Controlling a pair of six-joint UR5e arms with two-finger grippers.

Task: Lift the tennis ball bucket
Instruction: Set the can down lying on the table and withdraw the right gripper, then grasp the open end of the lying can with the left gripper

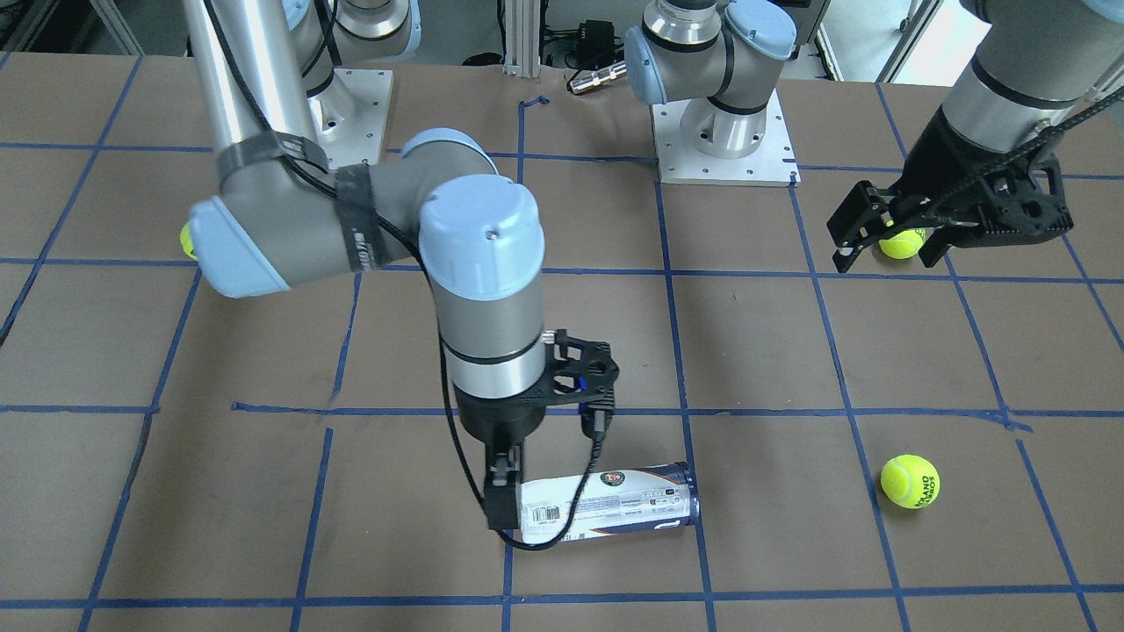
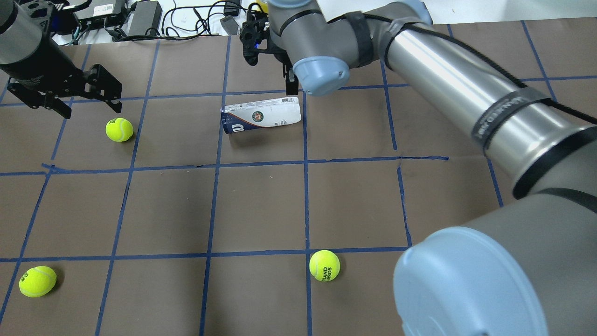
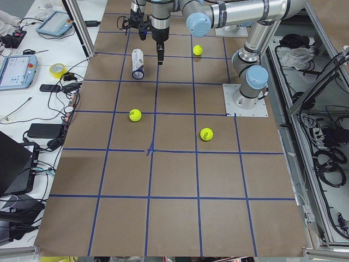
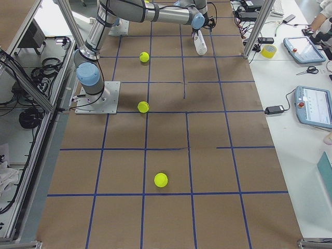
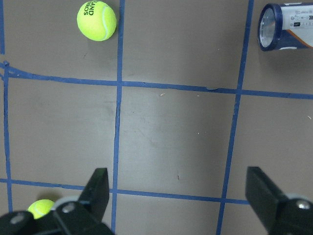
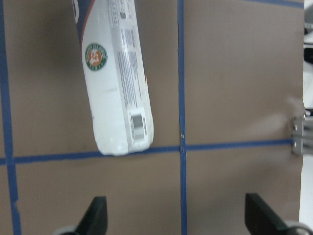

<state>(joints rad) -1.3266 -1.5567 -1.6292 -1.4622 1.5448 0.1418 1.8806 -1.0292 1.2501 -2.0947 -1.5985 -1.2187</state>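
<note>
The tennis ball bucket (image 1: 606, 505) lies on its side on the brown table, white-and-navy label up, dark blue rim toward the robot's left. It also shows in the overhead view (image 2: 261, 115) and the right wrist view (image 6: 115, 73). My right gripper (image 1: 502, 505) is open and empty, well above the table just past the bucket's white closed end, not touching it; it shows in the right wrist view (image 6: 178, 223) too. My left gripper (image 1: 887, 237) is open and empty, hovering high above bare table. The left wrist view shows the bucket's rim (image 5: 286, 27) far off.
A tennis ball (image 1: 910, 480) lies to the robot's left of the bucket. A second ball (image 2: 324, 265) lies near the robot, a further one (image 2: 37, 281) at the near left. Blue tape lines (image 2: 303, 161) grid the table. Cables and boxes (image 2: 140, 14) lie beyond the far edge.
</note>
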